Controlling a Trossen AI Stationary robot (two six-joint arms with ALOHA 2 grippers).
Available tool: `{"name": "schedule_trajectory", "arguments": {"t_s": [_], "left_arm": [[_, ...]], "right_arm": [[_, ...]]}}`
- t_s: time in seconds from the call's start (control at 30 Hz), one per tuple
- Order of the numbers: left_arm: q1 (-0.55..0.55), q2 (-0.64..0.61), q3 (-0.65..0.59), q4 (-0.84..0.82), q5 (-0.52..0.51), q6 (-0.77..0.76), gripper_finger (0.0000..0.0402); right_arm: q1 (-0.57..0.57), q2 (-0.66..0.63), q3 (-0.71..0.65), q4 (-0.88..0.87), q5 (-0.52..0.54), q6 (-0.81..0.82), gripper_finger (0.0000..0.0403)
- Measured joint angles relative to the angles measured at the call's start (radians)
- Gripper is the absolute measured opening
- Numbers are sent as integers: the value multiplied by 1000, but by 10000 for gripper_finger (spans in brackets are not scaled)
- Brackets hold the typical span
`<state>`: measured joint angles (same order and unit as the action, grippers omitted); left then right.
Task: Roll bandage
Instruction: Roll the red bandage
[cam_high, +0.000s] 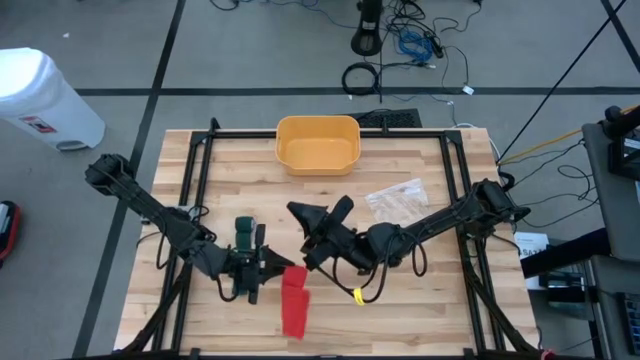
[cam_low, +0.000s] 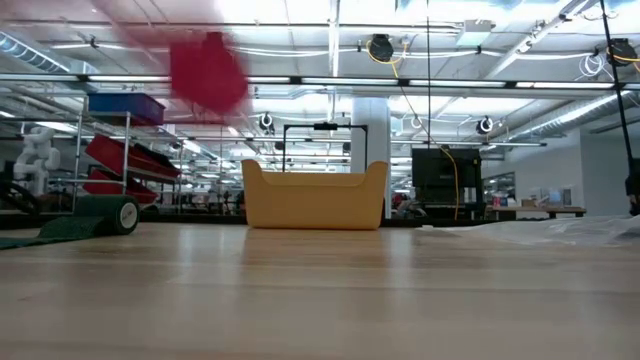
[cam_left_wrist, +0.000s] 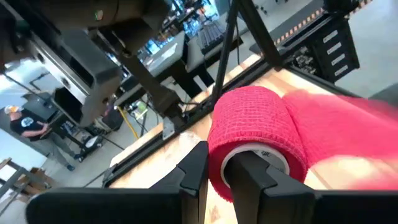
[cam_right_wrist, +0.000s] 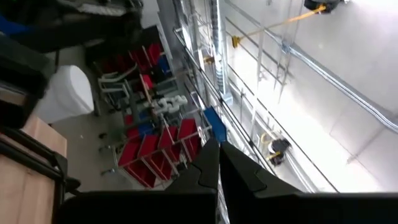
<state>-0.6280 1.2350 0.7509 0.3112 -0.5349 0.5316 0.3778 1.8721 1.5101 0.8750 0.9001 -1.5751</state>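
The left gripper (cam_high: 262, 268) is clamped on the red bandage roll (cam_left_wrist: 256, 134), one finger (cam_left_wrist: 249, 174) pushed into the roll's core and the other against its outer wall, which looks like a way to keep the roll on an axis so it can wind. The roll is lifted off the table (cam_high: 420, 310), near its front edge at the middle, and its loose red strip (cam_high: 294, 310) trails from the gripper toward the near edge. Just right of it, the right gripper (cam_high: 312, 248) is fully closed and empty, tilted upward. Farther off lie a green bandage roll (cam_high: 243, 232), a plastic wrapper (cam_high: 398, 200) and a yellow bin (cam_high: 317, 143).
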Motion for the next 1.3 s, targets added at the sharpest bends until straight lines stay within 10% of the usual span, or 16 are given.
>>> {"name": "schedule_trajectory", "arguments": {"t_s": [0.7, 1.1, 1.3], "left_arm": [[-9, 0, 1, 16, -133, 54, 56], [-18, -1, 1, 49, -133, 56, 56], [-23, -2, 1, 80, -133, 58, 56]], "right_arm": [[201, 0, -1, -10, 199, 231, 0], [381, 2, -2, -438, 184, 867, 0], [378, 2, -2, -744, -113, 1330, 0]]}}
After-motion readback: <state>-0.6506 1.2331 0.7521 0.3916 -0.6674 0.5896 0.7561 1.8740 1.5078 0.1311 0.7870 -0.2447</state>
